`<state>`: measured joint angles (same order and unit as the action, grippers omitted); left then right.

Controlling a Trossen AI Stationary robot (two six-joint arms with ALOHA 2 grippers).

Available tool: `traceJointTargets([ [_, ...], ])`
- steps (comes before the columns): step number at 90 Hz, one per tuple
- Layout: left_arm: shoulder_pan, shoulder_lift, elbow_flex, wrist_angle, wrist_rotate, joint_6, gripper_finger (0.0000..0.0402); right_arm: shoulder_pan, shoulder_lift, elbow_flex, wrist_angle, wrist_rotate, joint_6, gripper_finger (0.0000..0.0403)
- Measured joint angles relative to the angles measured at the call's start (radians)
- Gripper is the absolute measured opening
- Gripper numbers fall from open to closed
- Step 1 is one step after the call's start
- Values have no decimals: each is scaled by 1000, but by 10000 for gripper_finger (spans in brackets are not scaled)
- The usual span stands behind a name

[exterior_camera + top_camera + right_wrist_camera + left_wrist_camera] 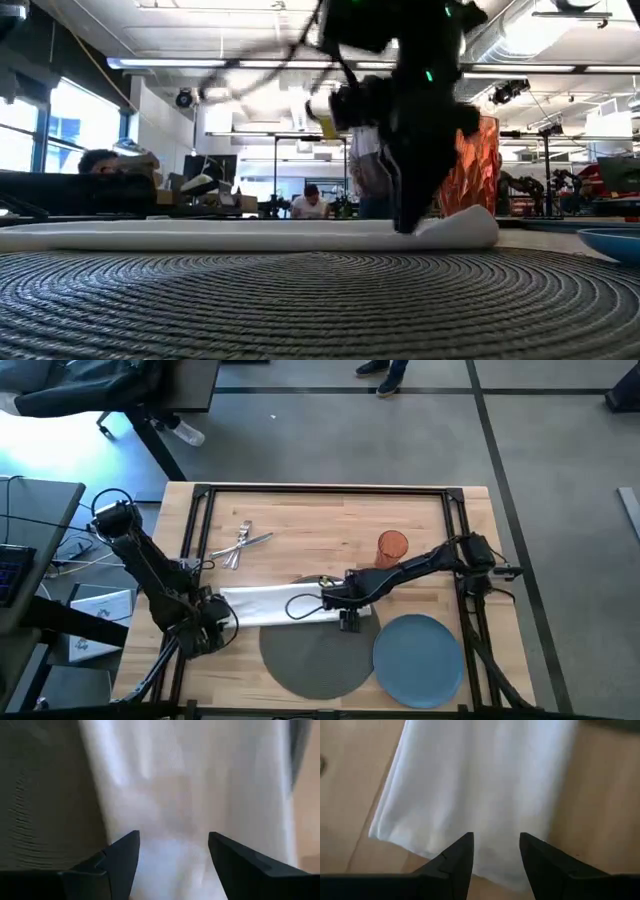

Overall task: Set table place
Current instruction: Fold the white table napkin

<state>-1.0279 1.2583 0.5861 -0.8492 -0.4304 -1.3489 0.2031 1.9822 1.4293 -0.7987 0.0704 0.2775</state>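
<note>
The right gripper hangs with its jaws spread wide and nothing between them, poised right over the right end of the white napkin, close to the placemat's far rim. The left gripper is also open, though less widely, and holds nothing; it hovers over the napkin's left end, near the table's left frame.

The napkin lies stretched flat across the middle of the table, over the far part of the placemat. The placemat sits at the table's near edge, bare on top but for the napkin. The blue plate rests just beside it at its 3 o'clock, not on it. The fork and knife lie loosely crossed at about 11 o'clock, well apart, and the orange cup stands at about 1 o'clock.

I judge the setting barely begun: the placemat is down, but plate, cutlery, cup and napkin still need placing around it.
</note>
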Motion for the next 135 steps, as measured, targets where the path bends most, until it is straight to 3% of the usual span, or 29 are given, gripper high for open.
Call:
traceJointTargets([
  [13,0,-1,87,-37,-115,35,146,0,-55,27,-77,0,60,224],
  [28,45,-1,103,36,-286,141,146,27,-122,-50,-82,35,304,224],
  [51,189,1,50,197,-277,369,146,101,-225,-313,-14,176,722,224],
  [60,242,1,1,304,-247,447,146,105,-275,-429,125,213,823,224],
  [81,331,1,-105,544,-249,553,146,71,-324,-630,562,226,869,224],
  [103,369,1,-128,584,-221,580,146,64,-311,-696,652,253,910,222],
  [115,379,1,-128,588,-222,587,146,68,-303,-695,650,266,903,186],
  [135,380,4,-128,587,-234,587,146,78,-257,-693,653,270,894,71],
])
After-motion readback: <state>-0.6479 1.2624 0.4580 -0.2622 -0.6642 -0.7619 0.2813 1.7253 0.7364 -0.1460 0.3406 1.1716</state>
